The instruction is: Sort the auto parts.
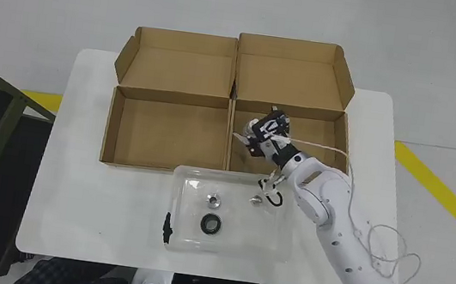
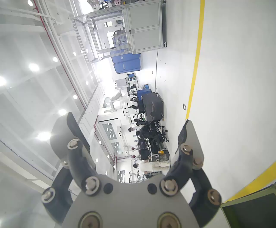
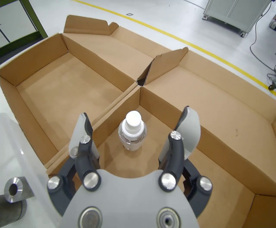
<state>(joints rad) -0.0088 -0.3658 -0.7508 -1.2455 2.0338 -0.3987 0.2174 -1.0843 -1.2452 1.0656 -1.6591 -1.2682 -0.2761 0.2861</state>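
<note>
On the white tabletop (image 1: 78,165), two open cardboard boxes are sitting side by side, the right cardboard box (image 1: 314,149) lying at 3 o'clock from the left cardboard box (image 1: 168,134). A clear tray (image 1: 180,179) is resting at 6 o'clock from the pair, just beside their near walls.

The right arm is coming in from 5 o'clock in the top view. The right end effector (image 1: 255,133) is hanging over the right cardboard box, near its 10 o'clock corner. In the right wrist view, the right end effector (image 3: 135,112) is holding its fingers (image 3: 189,123) well apart and gripping nothing. A white-capped part (image 3: 132,131) with a clear body is standing upright on the box floor, close to the wall shared with the left cardboard box. It is sitting between the spread fingers, and they are not touching it.

A black ring (image 1: 212,224) is lying inside the clear tray, and a metal cylinder (image 3: 13,190) with a bored centre is lying there too.

The left end effector (image 2: 128,121) is pointing out into the room, away from the tabletop, with its fingers spread and nothing between them.
</note>
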